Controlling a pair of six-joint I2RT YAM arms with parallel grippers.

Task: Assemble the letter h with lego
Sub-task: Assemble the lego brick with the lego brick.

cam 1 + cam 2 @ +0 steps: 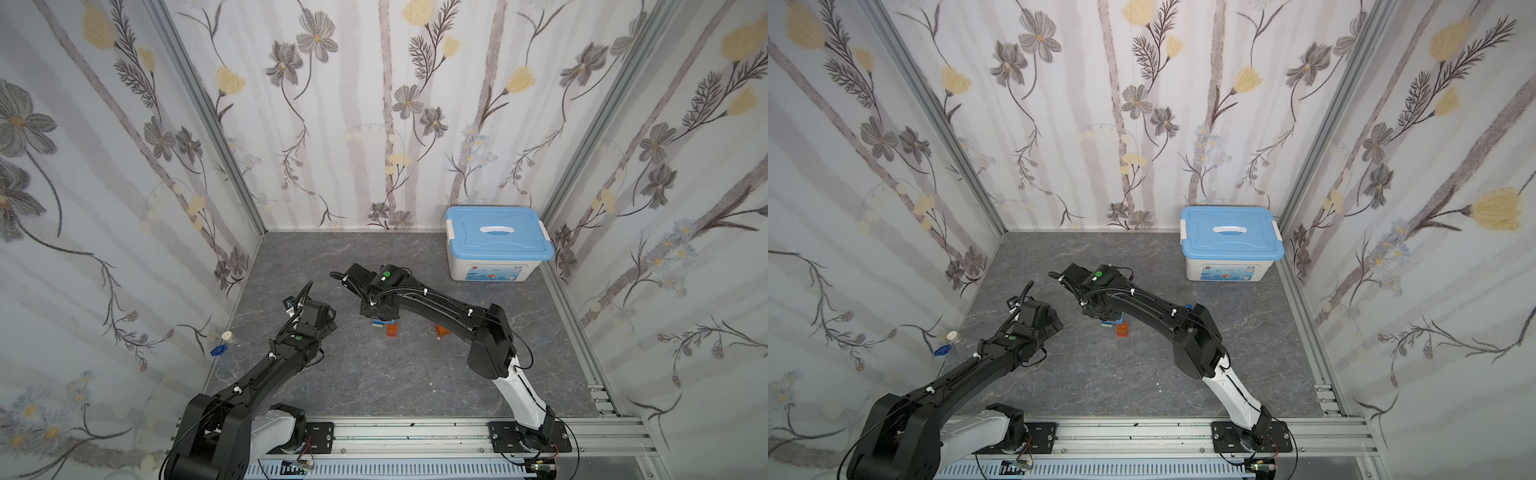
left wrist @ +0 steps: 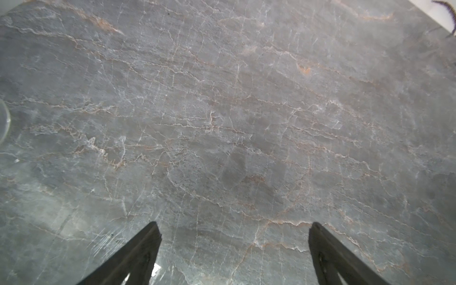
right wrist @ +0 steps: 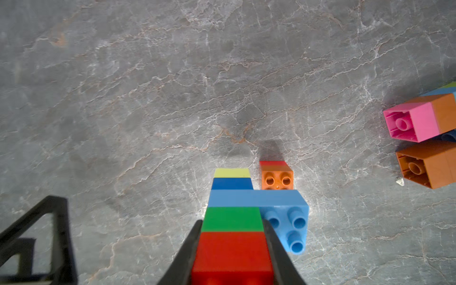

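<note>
My right gripper (image 3: 232, 222) is shut on the red top brick (image 3: 233, 254) of an upright lego stack. Below the red come green (image 3: 232, 218), a long light-blue brick (image 3: 278, 209) jutting sideways, dark blue and lime. Just beside the stack stands an orange brick on a red one (image 3: 277, 179), under the light-blue overhang. In both top views the stack (image 1: 380, 324) (image 1: 1113, 322) mostly hides under the right wrist, with the orange brick (image 1: 392, 329) (image 1: 1123, 330) next to it. My left gripper (image 2: 234, 224) (image 1: 328, 322) hangs open over bare table, left of the stack.
More lego lies on its side to the right: a pink brick (image 3: 412, 122) joined to orange ones (image 3: 429, 164) (image 1: 441, 331). A white storage box with a blue lid (image 1: 496, 245) stands at the back right. Clear containers with a blue cap (image 1: 217, 351) sit at the left wall.
</note>
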